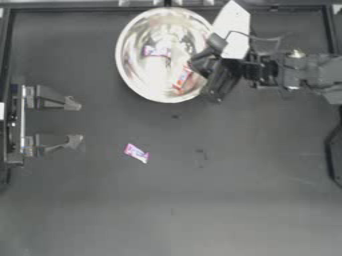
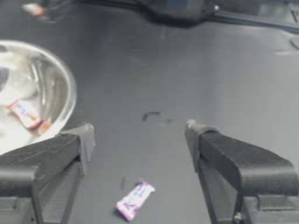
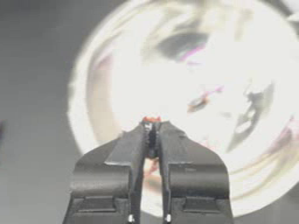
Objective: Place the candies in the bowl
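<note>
The dark table (image 1: pixel 200 210) fills the overhead view, and the shiny metal bowl (image 1: pixel 163 55) sits near its far edge, about at the middle from left to right.

The right arm reaches in from the right side, and the right gripper (image 1: pixel 200 62) hangs over the bowl's right rim. In its own wrist view the jaws are pressed together, with a small red tip (image 3: pixel 152 119) pinched between their ends; how much of a sweet they hold cannot be made out.

The left gripper (image 1: pixel 79 124) rests at the left side of the table, well apart from the bowl, its jaws spread wide and holding nothing.

Inside the bowl lie a red-and-white candy (image 1: pixel 182 80) and a purple-and-white candy (image 1: pixel 155 50). Another purple-pink candy (image 1: pixel 136 153) lies on the bare table, just ahead of the left gripper's spread jaws.
</note>
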